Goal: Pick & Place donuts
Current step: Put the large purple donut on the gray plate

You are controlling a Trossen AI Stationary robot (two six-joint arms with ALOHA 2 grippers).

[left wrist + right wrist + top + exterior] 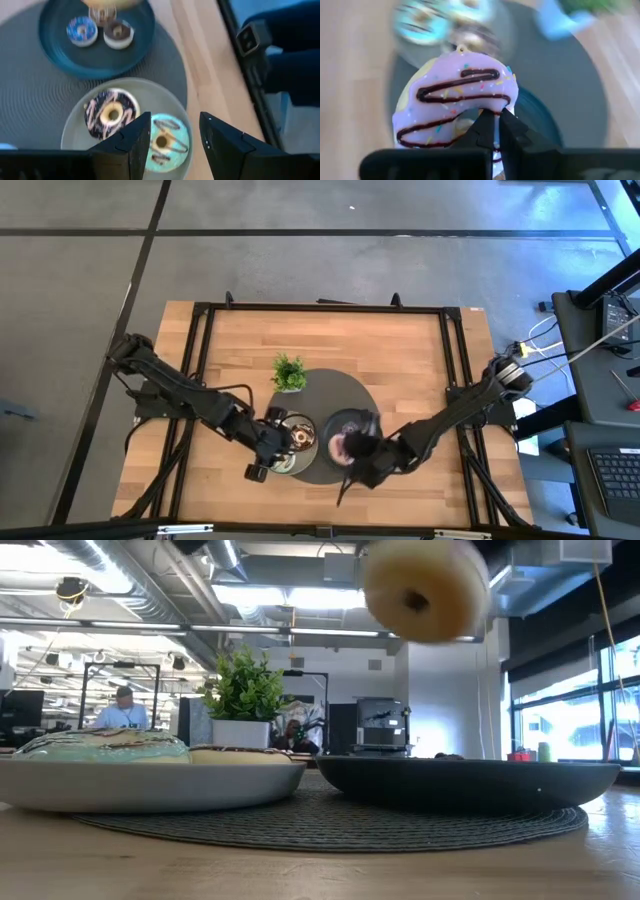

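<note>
Your right gripper [495, 122] pinches a lilac-iced donut [455, 97] with chocolate drizzle, held in the air above the dark plate [470, 785]. Your left gripper [172, 145] hovers partly open over the grey plate [75, 132], above its teal donut [165, 142]

**Even indoor light, blur near the lenses**

Ceiling strip lights and a bright window wall light the low view. There the round pale donut [425, 588] hanging close to the lens is soft. The lilac-iced, chocolate-drizzled donut [454, 102] is sharp while everything behind smears. The pale wooden desk [400, 350] is evenly lit, with faint shadows.
</note>
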